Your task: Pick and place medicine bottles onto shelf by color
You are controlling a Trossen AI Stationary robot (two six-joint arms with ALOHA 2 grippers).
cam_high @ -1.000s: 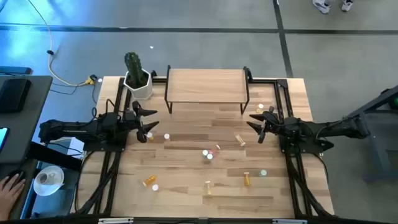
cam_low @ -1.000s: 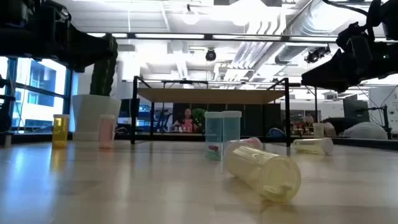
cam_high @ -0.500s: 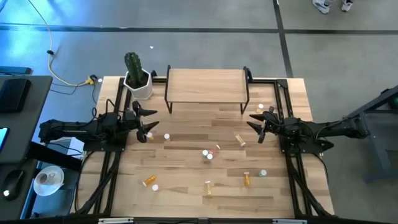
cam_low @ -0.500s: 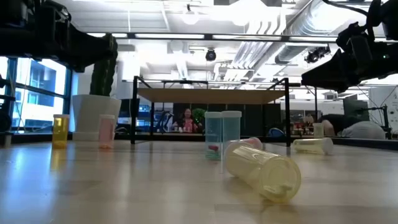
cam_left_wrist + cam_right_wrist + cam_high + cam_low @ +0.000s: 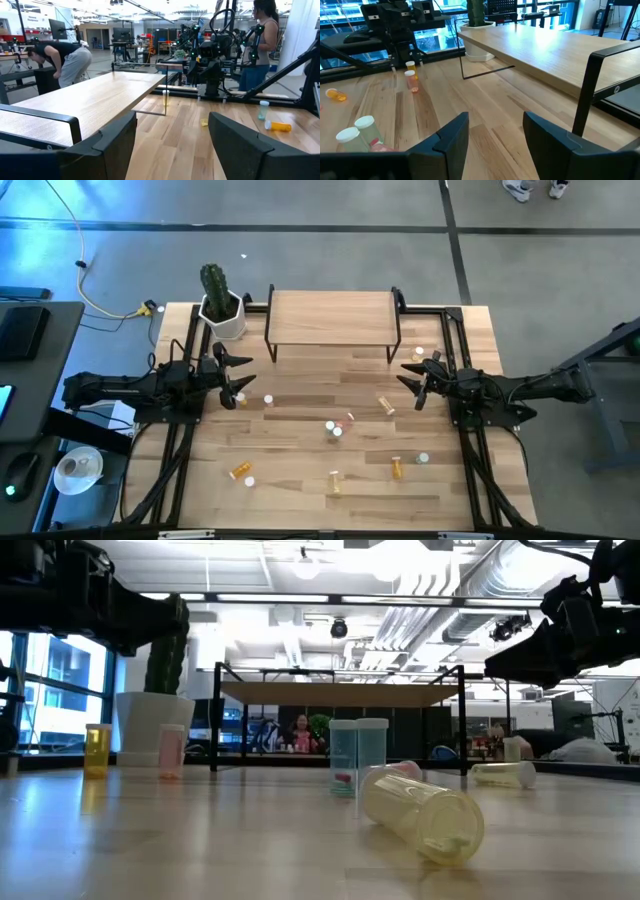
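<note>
Wooden table [image 5: 300,500], bottles [image 5: 334,429] scattered in front of the bare shelf [image 5: 331,317].
My left gripper [image 5: 232,375] and right gripper [image 5: 412,379] hover at the table's sides, jaws spread, holding nothing.

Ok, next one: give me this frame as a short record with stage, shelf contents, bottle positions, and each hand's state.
stage: sorting not yet begun
shelf: nothing on its top board
medicine bottles: scattered on the tabletop in front of the shelf, some upright, some lying down
left hand: open, holding nothing, beside two upright bottles at the table's left side
right hand: open, holding nothing, at the table's right side near the shelf's right leg
cactus pot: left of the shelf
</note>
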